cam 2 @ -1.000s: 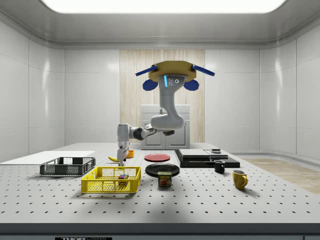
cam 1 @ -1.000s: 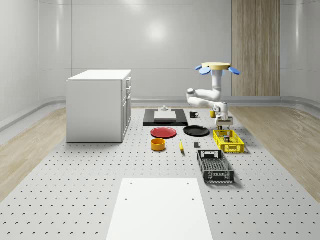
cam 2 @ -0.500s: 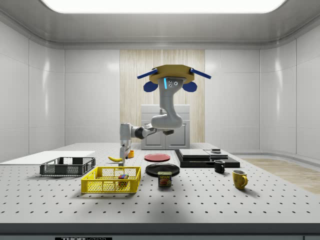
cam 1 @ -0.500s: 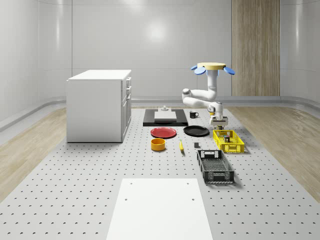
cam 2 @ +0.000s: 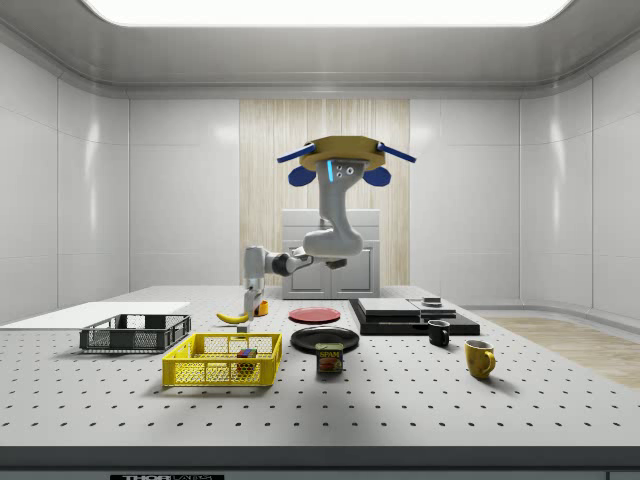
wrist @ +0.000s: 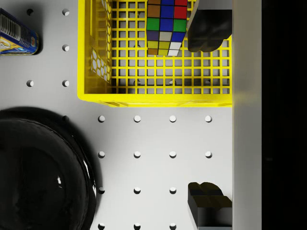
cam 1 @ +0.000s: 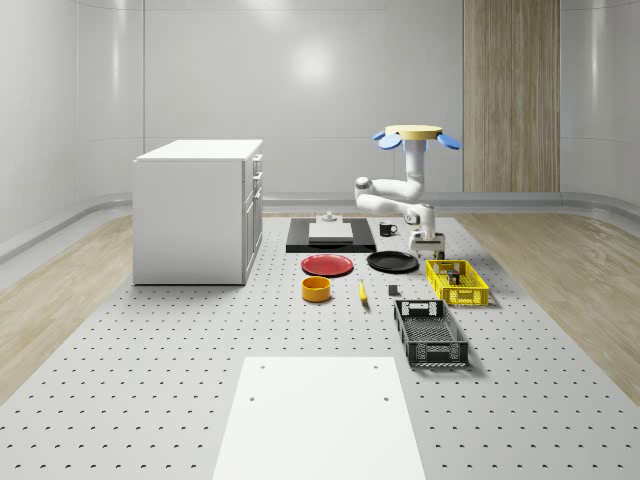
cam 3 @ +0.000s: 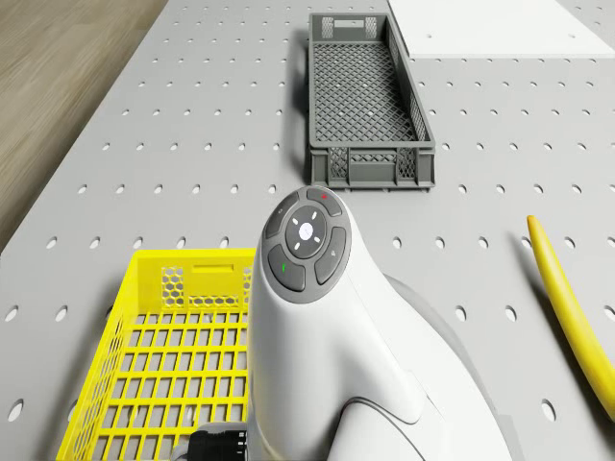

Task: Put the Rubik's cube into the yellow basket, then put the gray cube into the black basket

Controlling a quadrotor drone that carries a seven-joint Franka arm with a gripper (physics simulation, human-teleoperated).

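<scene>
Your jaws stand apart and hold nothing: in the wrist view the two dark fingertips (wrist: 207,33) are well separated, one over the yellow basket (wrist: 96,62) and the other over bare desk (wrist: 153,139) just outside the basket's long side wall. The gripper (cam 1: 431,248) hangs above the desk at the yellow basket's far end, close to the black plate (cam 1: 392,262). The drone (cam 1: 412,135) hovers high above that stretch of the desk, over the far side near the black tray (cam 1: 330,236), with the arm (cam 2: 325,235) bent down from it.

The Rubik's cube (wrist: 167,25) already lies inside the yellow basket, resting on its mesh floor near the end wall, just beside one fingertip; you cannot tell whether they touch. The gray cube (cam 1: 393,291) sits on the desk between the banana (cam 1: 362,291) and the yellow basket, just beyond the black basket's far end. The black basket (cam 1: 430,333) lies nearer the desk's front edge, end to end with the yellow one. A can (wrist: 17,34) stands on the desk beside the yellow basket.
</scene>
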